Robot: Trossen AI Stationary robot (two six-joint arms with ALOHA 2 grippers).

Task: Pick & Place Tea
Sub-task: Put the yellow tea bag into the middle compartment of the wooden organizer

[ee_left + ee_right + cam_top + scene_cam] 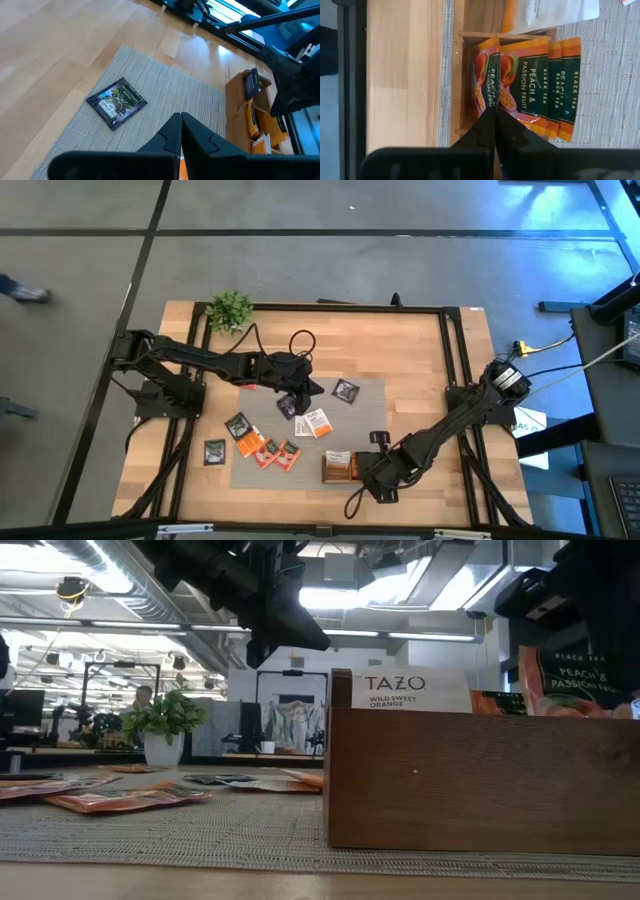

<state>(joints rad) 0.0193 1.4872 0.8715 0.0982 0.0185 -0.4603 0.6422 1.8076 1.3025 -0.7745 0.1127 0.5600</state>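
Several tea sachets lie flat on the grey mat: a dark one, a white-and-orange one and red-orange ones. Orange peach sachets and a white one stand in the wooden tray at the mat's near edge. My right gripper is shut over the tray's end compartment, on an orange sachet. My left gripper hovers shut above the mat's middle, holding nothing, with a dark sachet lying beyond it. My right gripper pinches an orange peach sachet by its upper edge between the two fingers, which come steeply from above. The sachet hangs upright below them, down into the tray's compartment beside the sachets standing there. The fingers hide the exact spot of contact.
A dark sachet lies on the bare wood left of the mat. A potted plant stands at the far left corner. Black cable loops near the far edge. The black frame runs along the table's sides.
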